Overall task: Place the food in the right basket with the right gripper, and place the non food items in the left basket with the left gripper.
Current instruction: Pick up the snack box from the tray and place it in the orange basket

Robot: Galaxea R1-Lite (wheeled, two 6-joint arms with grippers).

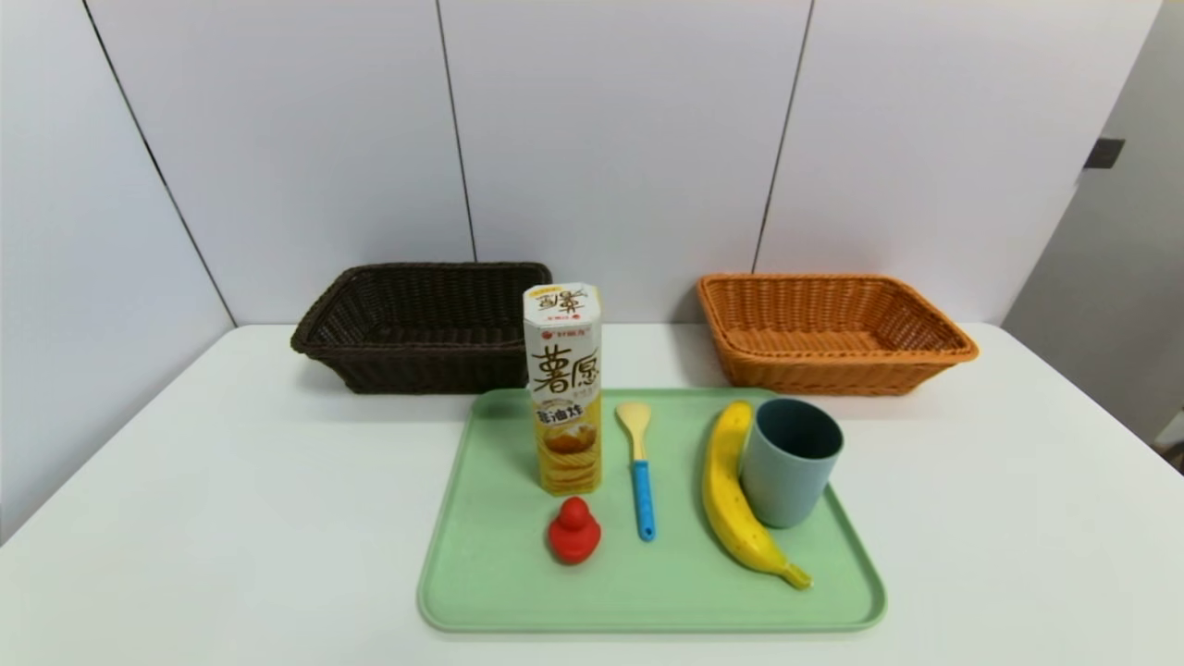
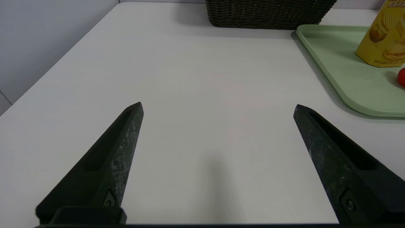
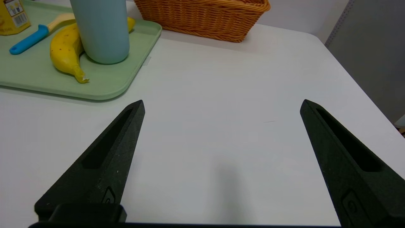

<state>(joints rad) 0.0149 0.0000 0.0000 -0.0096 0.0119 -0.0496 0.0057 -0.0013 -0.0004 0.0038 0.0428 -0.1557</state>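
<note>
Both grippers, left [image 2: 218,104] and right [image 3: 221,101], stood spread, empty; beyond the right's jaws lay 1 ripe yellow banana [image 3: 65,52], probably soft, best pinched mid-body.

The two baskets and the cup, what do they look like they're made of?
Dark basket and orange basket: woven wicker or plastic rattan, going by the visible weave; which one is unclear. Cup: smooth matte grey-blue, probably plastic.
</note>
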